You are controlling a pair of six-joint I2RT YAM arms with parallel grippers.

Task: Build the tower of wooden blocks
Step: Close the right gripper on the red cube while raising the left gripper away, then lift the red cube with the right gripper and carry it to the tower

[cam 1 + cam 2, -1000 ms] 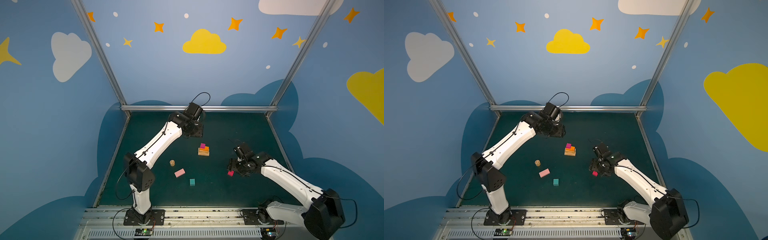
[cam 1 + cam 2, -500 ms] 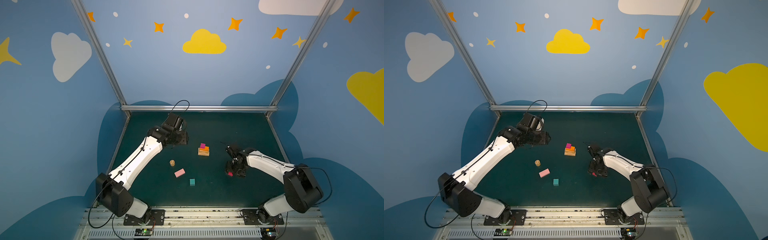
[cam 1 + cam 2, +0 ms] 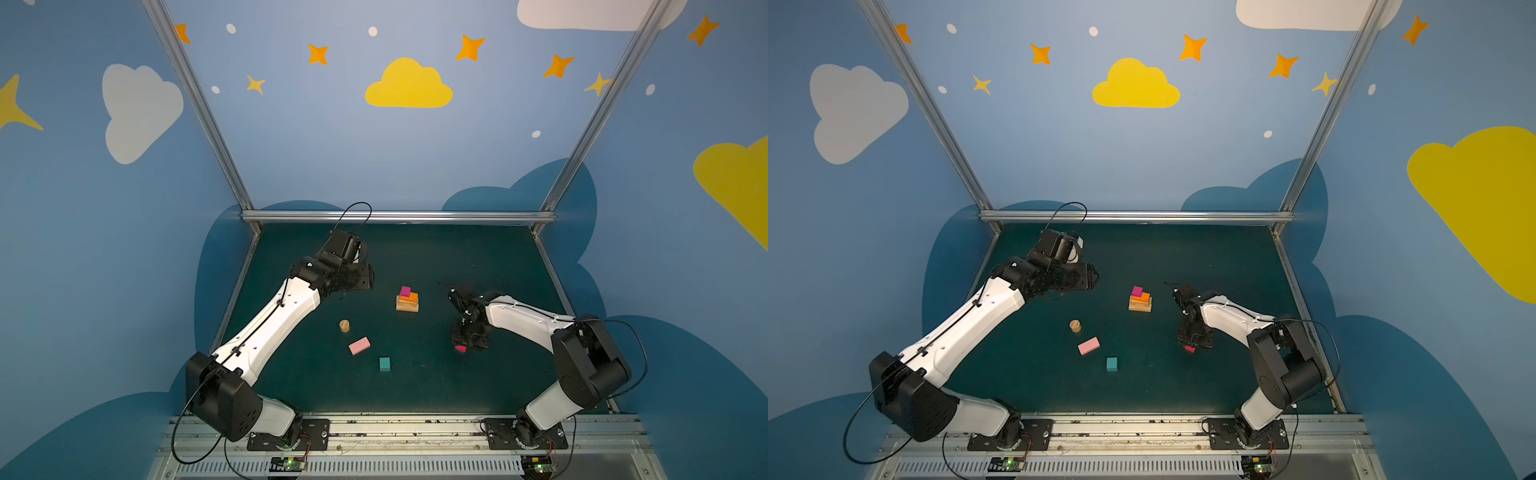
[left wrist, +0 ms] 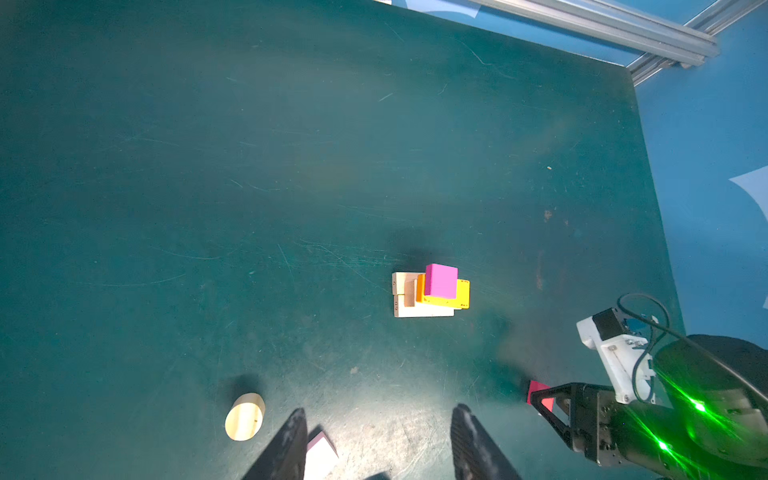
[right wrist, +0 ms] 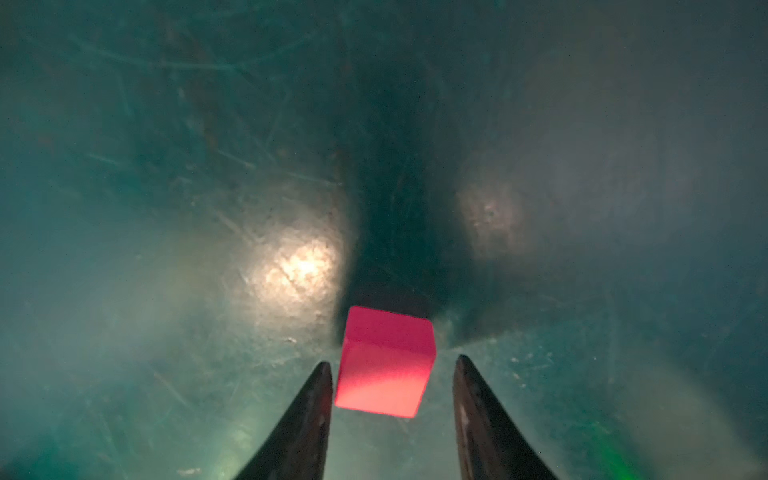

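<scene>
The tabletop (image 3: 415, 257) is dark teal-green with pale scuffs. The tower (image 3: 407, 300) shows a tan base (image 3: 405, 308), an orange oblong (image 3: 412, 296) and a magenta cube (image 3: 405, 290). There is also a tan cylinder (image 3: 344, 326), a pink oblong (image 3: 359, 345), a teal cube (image 3: 384, 363) and a red cube (image 5: 384, 361), perhaps pinkish in the hazy wrist view. The blue walls (image 3: 332, 145) bear yellow and white clouds and orange stars.

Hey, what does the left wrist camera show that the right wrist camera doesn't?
Only the left wrist view: the partial tower topped by the magenta cube, the tan cylinder and a corner of the pink oblong. Only the right wrist view: the gap between the red cube and one of the fingers of the right gripper. Both show the red cube, the right gripper beside it and the green table.
</scene>
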